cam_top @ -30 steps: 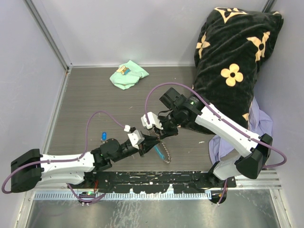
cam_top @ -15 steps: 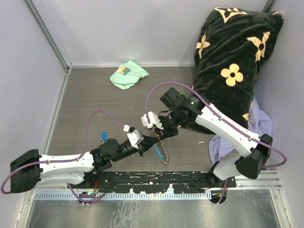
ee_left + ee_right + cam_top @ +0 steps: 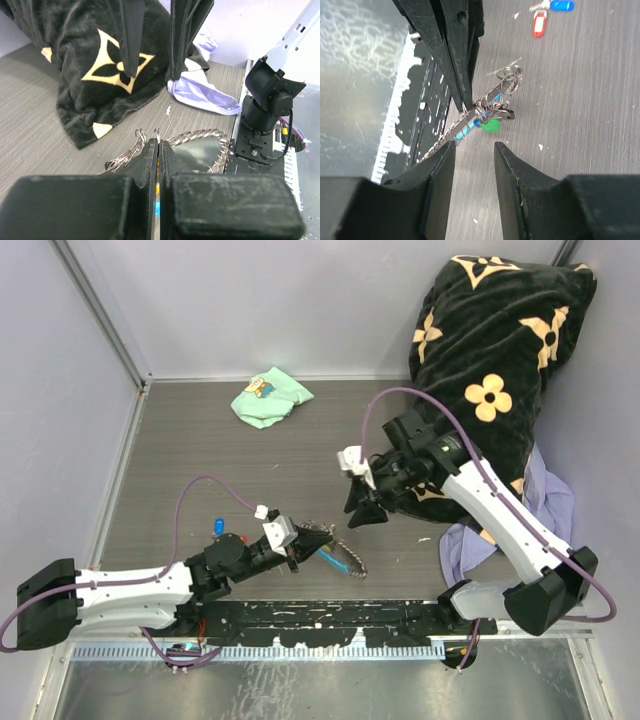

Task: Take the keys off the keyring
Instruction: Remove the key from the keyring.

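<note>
Silvery keyring [image 3: 318, 531] clamped in my left jaws, near middle of the tabletop [image 3: 200, 440].
Right jaws stand apart, further right; best to pinch the green-tagged key [image 3: 490, 125] and twist it off gently.
</note>
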Robot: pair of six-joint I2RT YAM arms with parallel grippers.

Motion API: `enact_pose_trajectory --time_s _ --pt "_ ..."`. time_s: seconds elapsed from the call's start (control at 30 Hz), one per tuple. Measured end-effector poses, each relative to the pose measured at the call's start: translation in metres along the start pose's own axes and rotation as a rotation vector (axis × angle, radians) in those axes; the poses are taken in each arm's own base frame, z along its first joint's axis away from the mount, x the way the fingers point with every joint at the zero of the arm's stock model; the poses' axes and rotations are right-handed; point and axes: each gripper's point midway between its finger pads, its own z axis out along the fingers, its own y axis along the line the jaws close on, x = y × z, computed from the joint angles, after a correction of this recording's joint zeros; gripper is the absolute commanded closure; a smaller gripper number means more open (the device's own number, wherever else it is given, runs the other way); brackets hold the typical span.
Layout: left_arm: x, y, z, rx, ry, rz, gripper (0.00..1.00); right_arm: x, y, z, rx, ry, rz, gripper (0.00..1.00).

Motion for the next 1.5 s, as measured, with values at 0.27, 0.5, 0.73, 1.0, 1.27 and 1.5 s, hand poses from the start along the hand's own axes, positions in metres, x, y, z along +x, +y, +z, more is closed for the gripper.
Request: enact_pose_trajectory --time_s 0.27,0.5,0.73,1.0,1.27,1.5 --pt "-0.004 -0.001 -0.005 0.006 -0.025 -0.008 1.0 0.007 0.023 -0.006 -0.021 -0.244 0.044 0.85" --pt "-0.016 -0.004 -0.007 0.021 -0.059 -0.013 1.0 0.006 0.022 0.007 -0.091 -0.356 0.038 0.93" --pt "-0.015 -0.008 -0.007 0.039 -0.056 -0.026 1.0 0.005 0.017 0.013 -0.11 -0.402 0.045 0.93" --pt "-0.015 -0.009 -0.005 0.046 -0.052 -0.026 1.0 0.002 0.016 0.013 -0.118 -0.418 0.04 0.96" --pt "-0.017 -0.009 -0.005 0.048 -0.056 -0.026 1.0 0.003 0.02 0.015 -0.13 -0.414 0.034 0.97" --pt "-0.017 -0.01 -0.005 0.049 -0.057 -0.026 1.0 0.002 0.025 0.021 -0.149 -0.4 0.021 0.96"
